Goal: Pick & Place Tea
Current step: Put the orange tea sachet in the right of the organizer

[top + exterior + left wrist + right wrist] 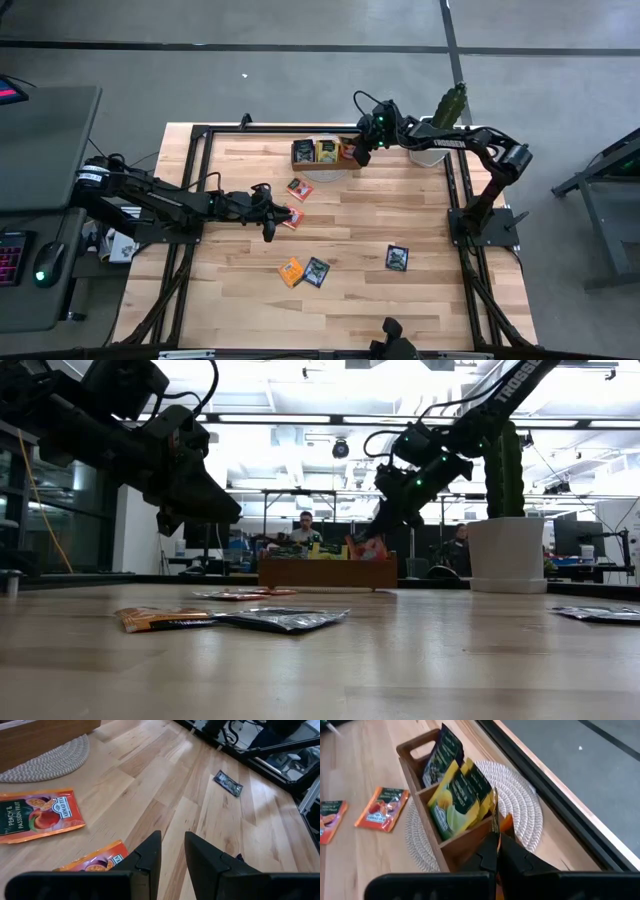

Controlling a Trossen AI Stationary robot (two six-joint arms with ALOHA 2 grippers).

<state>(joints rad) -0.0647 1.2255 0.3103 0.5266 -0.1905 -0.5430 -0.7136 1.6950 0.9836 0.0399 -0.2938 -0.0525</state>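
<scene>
Right tool [496, 845] pinched shut over the tray [322, 153] at the far edge — its orange sachet [504, 824] may snag; left tool [172, 851], part open and empty, risks nudging a sachet [97, 861] mid-table.

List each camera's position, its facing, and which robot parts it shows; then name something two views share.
High: above the table, looking straight down; both arms, left gripper over an orange sachet, right gripper at the tray.
Low: at tabletop height, looking level across into the room; both arms hang in from above.
Left wrist: on the left arm, looking past its parted fingers at orange sachets.
Right wrist: on the right arm, looking past its shut fingers into the tray.
Shared: the tray shows in high, low and right wrist views.
</scene>
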